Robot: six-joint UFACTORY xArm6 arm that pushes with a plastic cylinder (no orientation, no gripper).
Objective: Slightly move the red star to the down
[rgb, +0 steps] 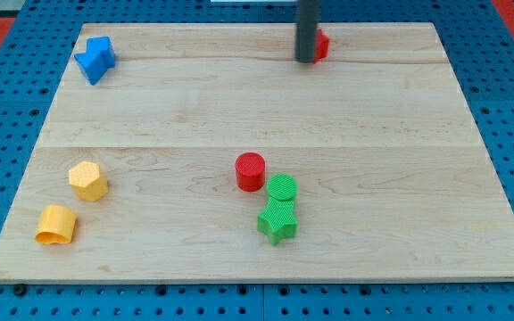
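Note:
The red star (pixel 321 44) lies near the view's top edge of the wooden board (pixel 194 116), right of centre, and the rod hides most of it. My tip (pixel 305 60) stands at the star's left side, touching or almost touching it. A red cylinder (pixel 250 171) stands near the board's middle, lower down.
A green cylinder (pixel 282 189) and a green star (pixel 277 221) sit together just right of and below the red cylinder. A blue block (pixel 95 59) lies at the top left. A yellow hexagon (pixel 88 180) and a yellow block (pixel 57 224) lie at the lower left.

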